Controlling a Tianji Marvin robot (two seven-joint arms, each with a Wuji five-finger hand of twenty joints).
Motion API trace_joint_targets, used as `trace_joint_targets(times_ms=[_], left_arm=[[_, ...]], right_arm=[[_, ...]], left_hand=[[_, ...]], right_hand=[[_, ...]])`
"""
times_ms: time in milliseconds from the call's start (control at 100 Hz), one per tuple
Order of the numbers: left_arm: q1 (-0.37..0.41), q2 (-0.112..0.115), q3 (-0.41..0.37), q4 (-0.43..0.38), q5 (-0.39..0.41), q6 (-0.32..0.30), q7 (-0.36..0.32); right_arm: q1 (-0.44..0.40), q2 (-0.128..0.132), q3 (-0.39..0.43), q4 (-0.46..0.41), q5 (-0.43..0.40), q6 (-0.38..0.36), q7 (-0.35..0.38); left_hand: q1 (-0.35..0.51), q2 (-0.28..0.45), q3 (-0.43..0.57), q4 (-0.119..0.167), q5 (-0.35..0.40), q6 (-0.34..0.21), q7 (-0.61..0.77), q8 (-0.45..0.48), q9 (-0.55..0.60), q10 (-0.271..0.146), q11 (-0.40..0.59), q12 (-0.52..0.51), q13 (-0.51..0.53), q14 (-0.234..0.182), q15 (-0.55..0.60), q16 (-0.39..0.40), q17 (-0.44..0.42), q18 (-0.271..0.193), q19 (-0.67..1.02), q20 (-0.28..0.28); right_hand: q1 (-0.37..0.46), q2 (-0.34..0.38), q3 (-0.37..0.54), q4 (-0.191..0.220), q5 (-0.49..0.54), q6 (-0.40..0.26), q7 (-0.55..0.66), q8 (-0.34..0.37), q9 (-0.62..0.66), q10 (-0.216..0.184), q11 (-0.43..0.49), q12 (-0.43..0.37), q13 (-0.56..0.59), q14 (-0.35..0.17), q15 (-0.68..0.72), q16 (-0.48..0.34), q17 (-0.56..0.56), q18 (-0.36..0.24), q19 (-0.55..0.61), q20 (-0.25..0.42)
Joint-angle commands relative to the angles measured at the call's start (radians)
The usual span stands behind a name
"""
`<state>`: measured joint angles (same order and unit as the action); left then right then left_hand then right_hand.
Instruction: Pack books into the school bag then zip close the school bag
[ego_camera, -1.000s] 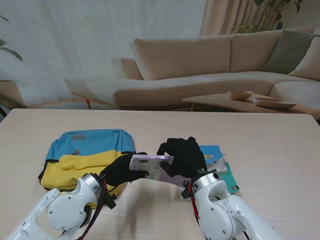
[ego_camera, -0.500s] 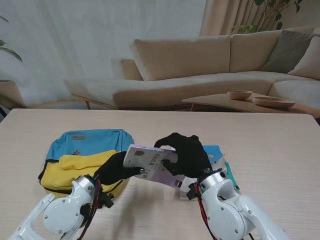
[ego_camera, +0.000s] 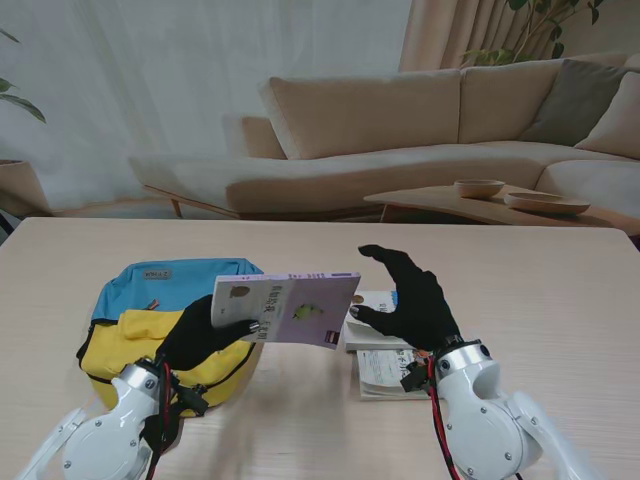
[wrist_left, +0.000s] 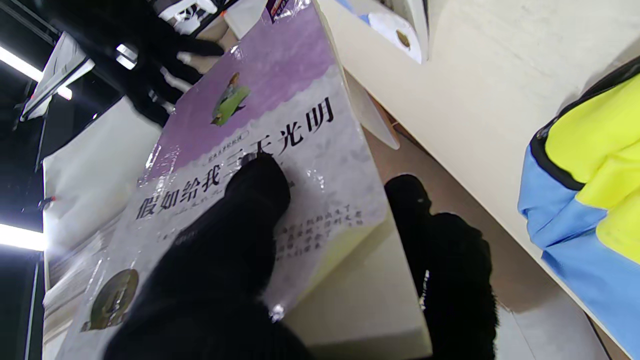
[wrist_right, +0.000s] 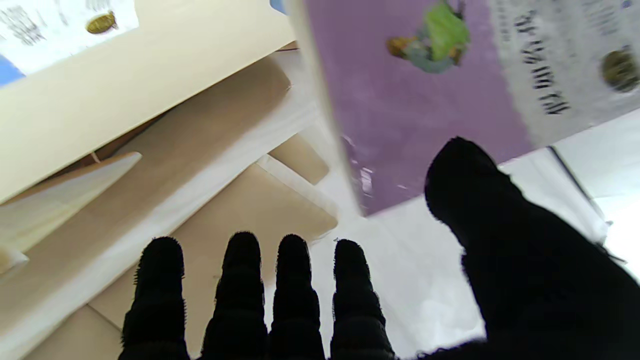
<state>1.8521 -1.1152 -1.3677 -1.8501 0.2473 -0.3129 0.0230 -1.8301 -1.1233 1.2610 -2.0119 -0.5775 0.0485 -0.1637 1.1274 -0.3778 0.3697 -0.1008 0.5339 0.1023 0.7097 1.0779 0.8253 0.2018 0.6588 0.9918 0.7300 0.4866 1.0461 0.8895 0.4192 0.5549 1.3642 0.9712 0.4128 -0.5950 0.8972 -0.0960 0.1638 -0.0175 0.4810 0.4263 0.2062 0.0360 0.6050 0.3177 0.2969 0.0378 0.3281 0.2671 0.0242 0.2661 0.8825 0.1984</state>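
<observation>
While the left hand (ego_camera: 205, 335) pinches the purple book (ego_camera: 287, 307) by its nine-o'clock end, above the school bag (ego_camera: 170, 320), the right hand (ego_camera: 412, 300) hangs spread and empty at three o'clock. Held only at one end, the book could tip and slide free. More books (ego_camera: 385, 350) wait under the right hand.

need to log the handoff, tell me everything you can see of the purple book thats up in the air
The purple book is a glossy paperback: its cover is purple at one end and pale grey at the other, with black Chinese title characters, a small green figure and a round gold seal. It is shut, lifted off the table and tilted, cover facing me, beside the blue and yellow school bag. Only the left hand holds it, thumb on the cover, fingers behind. The right hand is open and apart from it.
</observation>
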Motion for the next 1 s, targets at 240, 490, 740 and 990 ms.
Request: trace_joint_targets(times_ms=[240, 490, 740, 990], left_arm=[[0.002, -0.017, 0.011, -0.025, -0.102, -0.016, -0.020], [-0.036, -0.006, 0.045, -0.016, -0.241, 0.013, -0.118], [-0.069, 0.002, 0.070, -0.008, -0.322, 0.066, -0.194], [-0.080, 0.005, 0.078, -0.010, -0.364, 0.105, -0.229]], right_arm=[[-0.003, -0.037, -0.049, 0.080, 0.202, 0.007, -0.003], [0.012, -0.064, -0.107, 0.124, 0.328, -0.070, -0.074], [0.014, -0.091, -0.141, 0.137, 0.427, -0.161, -0.150], [-0.014, -0.097, -0.133, 0.088, 0.593, -0.172, -0.123]], left_hand=[[0.164, 0.191, 0.106, 0.057, 0.132, -0.172, 0.468, 0.216, 0.052, -0.072, 0.279, 0.091, 0.056, -0.014, 0.119, 0.029, -0.003, 0.020, 0.034, 0.031], [0.164, 0.191, 0.104, 0.054, 0.132, -0.176, 0.468, 0.217, 0.051, -0.074, 0.278, 0.090, 0.054, -0.020, 0.109, 0.024, -0.007, 0.016, 0.030, 0.027], [0.164, 0.193, 0.101, 0.054, 0.130, -0.176, 0.466, 0.218, 0.049, -0.076, 0.275, 0.089, 0.053, -0.022, 0.106, 0.022, -0.010, 0.015, 0.028, 0.024], [0.164, 0.187, 0.103, 0.051, 0.122, -0.173, 0.451, 0.210, 0.040, -0.070, 0.255, 0.081, 0.039, -0.014, 0.082, 0.015, -0.026, 0.011, 0.015, 0.016]], right_hand=[[-0.028, 0.033, -0.203, 0.015, -0.057, 0.075, 0.008, -0.011, -0.030, 0.012, 0.002, -0.021, -0.071, -0.048, -0.028, -0.030, -0.024, -0.065, -0.040, -0.005], [-0.006, 0.010, -0.253, 0.027, -0.049, 0.074, 0.050, -0.008, -0.028, -0.004, 0.020, -0.010, -0.061, -0.064, -0.028, -0.036, -0.011, -0.106, -0.026, -0.010], [-0.013, -0.207, 0.206, -0.053, 0.195, 0.032, 0.199, -0.034, 0.217, 0.008, 0.126, 0.043, 0.168, -0.025, 0.119, 0.043, 0.186, -0.092, 0.187, 0.118], [0.348, -0.160, 0.342, -0.170, 0.700, -0.120, 0.482, -0.224, 0.809, 0.028, 0.036, 0.007, 0.599, 0.051, 0.249, 0.074, 0.463, -0.016, 0.362, 0.189]])
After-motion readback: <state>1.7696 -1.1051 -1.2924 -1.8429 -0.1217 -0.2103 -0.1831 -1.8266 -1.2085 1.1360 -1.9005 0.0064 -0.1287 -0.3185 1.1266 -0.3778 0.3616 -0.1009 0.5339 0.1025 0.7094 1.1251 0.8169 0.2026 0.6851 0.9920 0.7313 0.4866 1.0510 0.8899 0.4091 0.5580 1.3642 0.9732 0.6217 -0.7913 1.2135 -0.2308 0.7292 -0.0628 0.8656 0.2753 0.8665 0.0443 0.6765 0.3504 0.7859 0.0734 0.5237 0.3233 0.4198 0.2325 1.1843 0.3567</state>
